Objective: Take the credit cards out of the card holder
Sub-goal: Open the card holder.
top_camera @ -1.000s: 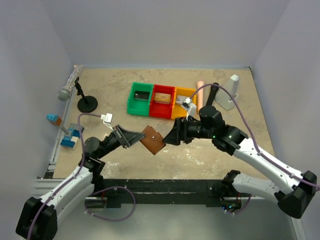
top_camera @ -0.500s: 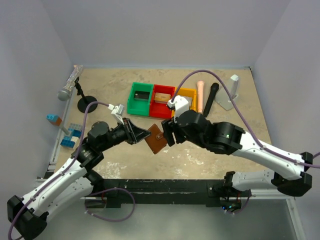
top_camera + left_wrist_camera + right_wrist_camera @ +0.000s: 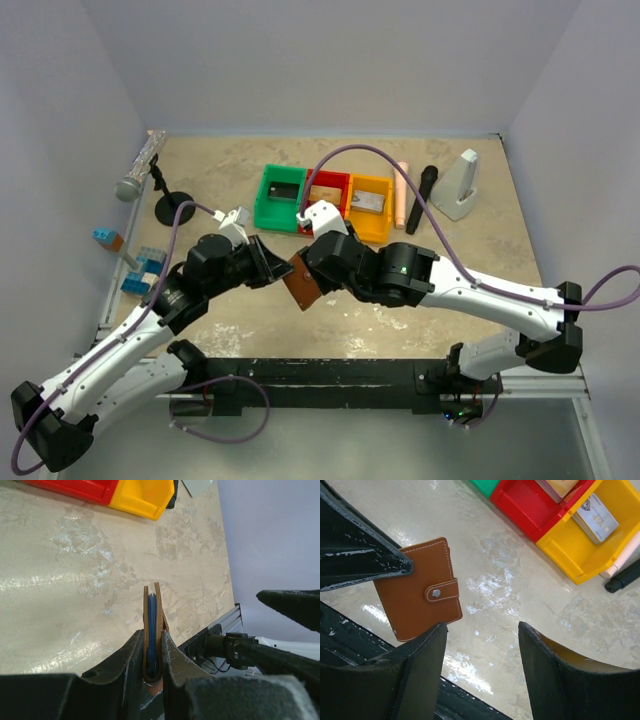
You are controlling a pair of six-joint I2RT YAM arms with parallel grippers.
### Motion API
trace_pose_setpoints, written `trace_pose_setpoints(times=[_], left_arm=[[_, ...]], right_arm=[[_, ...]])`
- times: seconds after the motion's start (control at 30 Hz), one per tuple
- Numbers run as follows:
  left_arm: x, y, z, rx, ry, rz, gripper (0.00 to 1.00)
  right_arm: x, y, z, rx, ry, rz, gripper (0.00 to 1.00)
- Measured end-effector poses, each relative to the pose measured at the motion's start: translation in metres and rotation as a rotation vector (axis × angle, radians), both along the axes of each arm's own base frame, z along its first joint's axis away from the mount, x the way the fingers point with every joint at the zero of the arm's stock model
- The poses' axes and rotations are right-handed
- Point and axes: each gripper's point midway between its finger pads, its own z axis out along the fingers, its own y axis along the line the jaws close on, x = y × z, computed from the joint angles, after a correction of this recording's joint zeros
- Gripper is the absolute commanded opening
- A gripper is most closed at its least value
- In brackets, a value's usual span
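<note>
Since the earlier frame the right gripper (image 3: 482, 630) had shifted closer, up to the card holder (image 3: 420, 597); its jaws stood spread, gripping nothing. The left gripper (image 3: 152, 647) pinched the closed card holder, at six o'clock from the green bin (image 3: 281, 213)

The card holder (image 3: 417, 597), a brown stitched bifold, is shut with its snap strap fastened (blue lining shows edge-on between the covers) and is pinched in mid-air by the left gripper (image 3: 152, 636). 3 credit cards lie flat, 1 per bin: a dark card (image 3: 285, 190) in the green bin (image 3: 267, 203), a tan card (image 3: 559, 485) in the red bin (image 3: 527, 511), and a silvery card (image 3: 594, 511) in the yellow bin (image 3: 567, 550).
</note>
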Motion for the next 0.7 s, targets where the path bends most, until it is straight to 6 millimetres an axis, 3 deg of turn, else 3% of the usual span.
trace_pose_setpoints(times=[0.4,0.7], left_arm=[[-0.002,-0.001,0.003,-0.03,0.082,0.043,0.0],[-0.007,-0.003,0.006,-0.054,0.105,0.036,0.0]], right_arm=[[-0.012,0.034,-0.018,-0.039,0.059,0.059,0.61],[-0.013,0.049,-0.03,-0.07,0.095,0.068,0.57]])
